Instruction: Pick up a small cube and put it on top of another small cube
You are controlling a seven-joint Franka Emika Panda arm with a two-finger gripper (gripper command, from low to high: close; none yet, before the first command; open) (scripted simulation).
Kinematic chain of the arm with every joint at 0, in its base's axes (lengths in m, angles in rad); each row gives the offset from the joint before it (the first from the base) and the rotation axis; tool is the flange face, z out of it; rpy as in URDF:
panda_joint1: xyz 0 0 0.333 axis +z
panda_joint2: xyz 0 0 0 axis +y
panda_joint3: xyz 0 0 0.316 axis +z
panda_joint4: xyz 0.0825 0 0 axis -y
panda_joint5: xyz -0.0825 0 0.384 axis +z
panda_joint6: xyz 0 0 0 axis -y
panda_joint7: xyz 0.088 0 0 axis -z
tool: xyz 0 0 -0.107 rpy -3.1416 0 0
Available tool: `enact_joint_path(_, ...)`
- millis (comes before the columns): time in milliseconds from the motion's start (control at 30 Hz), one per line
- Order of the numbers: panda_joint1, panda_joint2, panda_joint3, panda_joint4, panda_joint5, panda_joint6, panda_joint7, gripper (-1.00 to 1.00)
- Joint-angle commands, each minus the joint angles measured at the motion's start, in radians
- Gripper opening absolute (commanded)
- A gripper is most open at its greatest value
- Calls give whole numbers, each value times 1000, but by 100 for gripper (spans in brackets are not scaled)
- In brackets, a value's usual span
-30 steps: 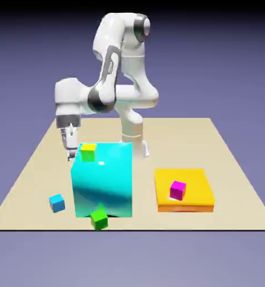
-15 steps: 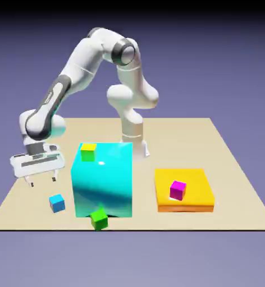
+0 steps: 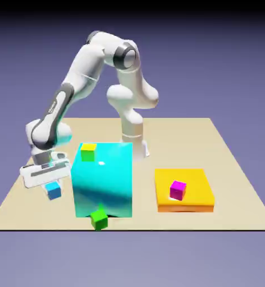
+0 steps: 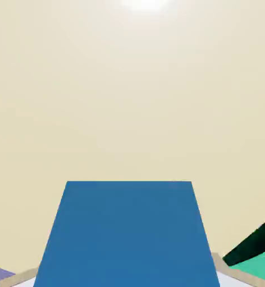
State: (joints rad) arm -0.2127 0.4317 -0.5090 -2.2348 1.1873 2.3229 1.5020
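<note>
Up with the blue cube [image 3: 53,190], the hand [image 3: 49,187] closed on it, beside the big cyan block [image 3: 103,182].

the blue cube [image 3: 53,190] is showing plain faces and sitting slightly turned, held in the end effector [image 3: 47,178]; the green cube [image 3: 99,219], plain and equally small, is resting on the bench [image 3: 230,210] near its front edge, turned with a corner edge facing forward

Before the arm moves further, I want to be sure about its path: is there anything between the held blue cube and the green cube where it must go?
Yes, the big cyan block seems partly in the way, beside the blue cube, behind the green cube.
</note>
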Motion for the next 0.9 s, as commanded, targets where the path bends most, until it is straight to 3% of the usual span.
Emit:
enact_joint_path(0,-1,1,16,28,-31,-28,-42,-100)
enact_joint_path(633,101,109,221,532,-696,-532,-749,-100)
enact_joint_path(867,241,204,159,569,-933,-600,-734,-100)
